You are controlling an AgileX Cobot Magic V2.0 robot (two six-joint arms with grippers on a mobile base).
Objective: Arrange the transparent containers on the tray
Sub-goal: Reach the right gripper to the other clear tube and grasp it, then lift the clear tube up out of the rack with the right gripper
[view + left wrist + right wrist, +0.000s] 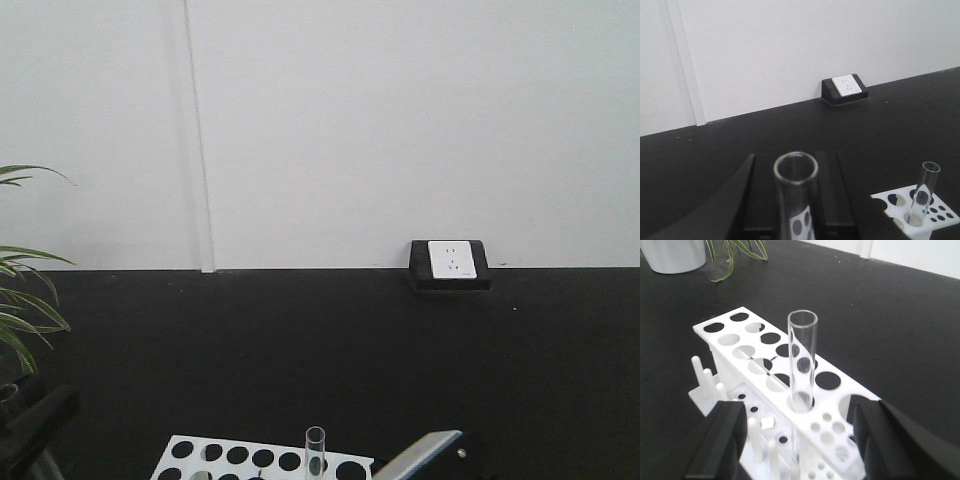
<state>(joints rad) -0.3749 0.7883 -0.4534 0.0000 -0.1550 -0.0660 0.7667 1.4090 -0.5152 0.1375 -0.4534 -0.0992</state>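
Observation:
In the left wrist view my left gripper (796, 162) is shut on a clear test tube (796, 172), which stands upright between the two black fingers with its open rim toward the camera. A second clear test tube (802, 357) stands upright in a hole of the white perforated rack (747, 352). My right gripper (799, 412) is open, with one finger on each side of the rack's near end and the tube between them, untouched. The same tube (315, 450) and rack (235, 458) show at the bottom of the front view. The tray is out of view.
A black tabletop (330, 350) runs back to a white wall. A black block with a white socket (450, 263) sits at the table's far edge. Plant leaves (25, 320) hang in at the left, and a white pot (672, 255) stands beyond the rack.

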